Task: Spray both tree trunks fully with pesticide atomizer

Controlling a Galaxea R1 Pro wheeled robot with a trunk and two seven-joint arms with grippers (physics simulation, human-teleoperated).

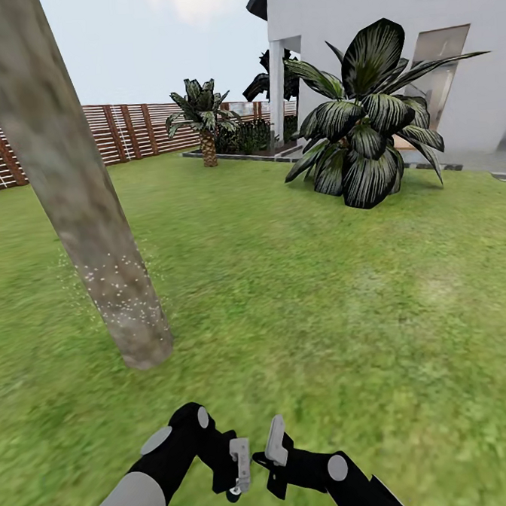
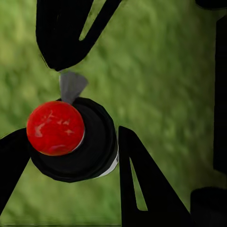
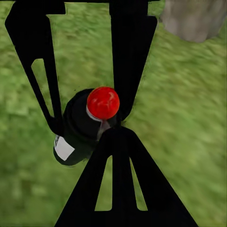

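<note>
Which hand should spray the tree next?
Left. The left hand is shut around the spray bottle, and the trunk stands on that side, with white specks only low down. The right hand is shut beside the bottle.

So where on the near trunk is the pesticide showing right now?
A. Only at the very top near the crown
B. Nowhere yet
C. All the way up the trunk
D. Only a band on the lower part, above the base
D: in the head view the whitish pesticide specks cluster in a band on the lower tree trunk, just above its base, while the bark higher up looks bare.
</note>
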